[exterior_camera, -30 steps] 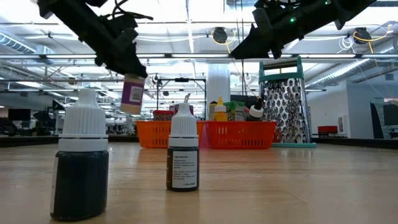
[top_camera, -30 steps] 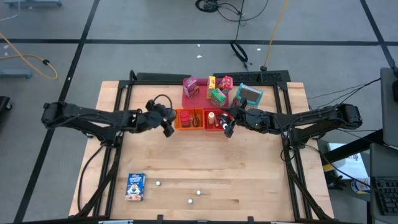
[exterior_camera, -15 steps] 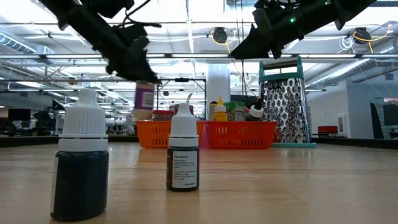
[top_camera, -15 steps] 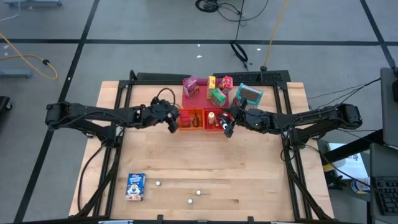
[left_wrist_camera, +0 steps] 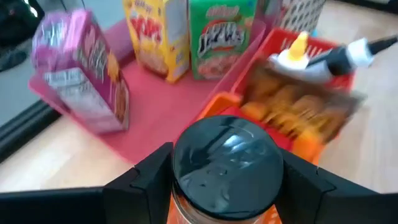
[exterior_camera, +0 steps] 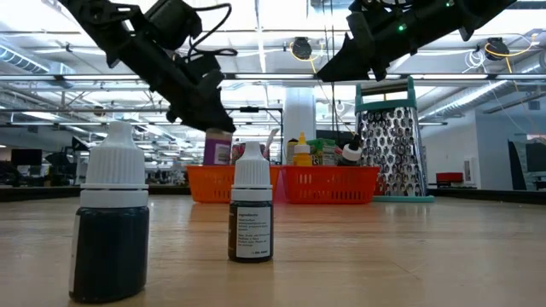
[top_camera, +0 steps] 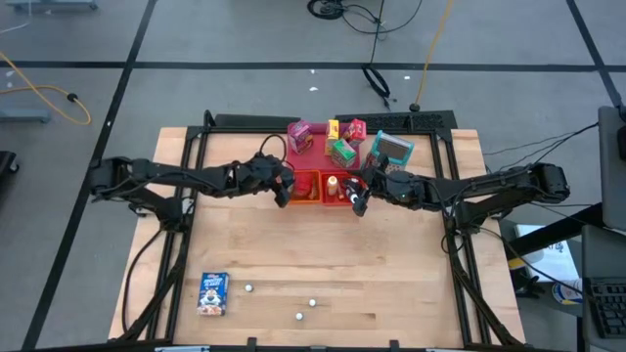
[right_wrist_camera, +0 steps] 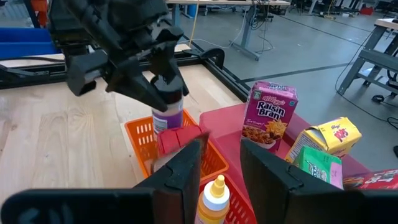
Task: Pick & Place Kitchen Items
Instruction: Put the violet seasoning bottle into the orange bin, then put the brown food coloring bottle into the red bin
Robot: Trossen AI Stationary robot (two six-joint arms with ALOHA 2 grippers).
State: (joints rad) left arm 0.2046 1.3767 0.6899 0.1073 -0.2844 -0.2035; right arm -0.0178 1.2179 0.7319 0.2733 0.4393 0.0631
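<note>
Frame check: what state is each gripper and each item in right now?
left gripper: shut on the jar, over the orange bin.
jar: held upright, lid on.
right gripper: open, empty, at the red bin.
Raisin Bran box: upright on the pink tray.
blue box: flat on the table.
dropper bottles: upright, capped.

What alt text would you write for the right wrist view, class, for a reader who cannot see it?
The left gripper holds a small purple-labelled jar upright over the orange bin. Beside the bin, a pink-red tray carries a Raisin Bran box and a yellow box. The right gripper's own dark fingers frame a yellow-capped bottle.
</note>
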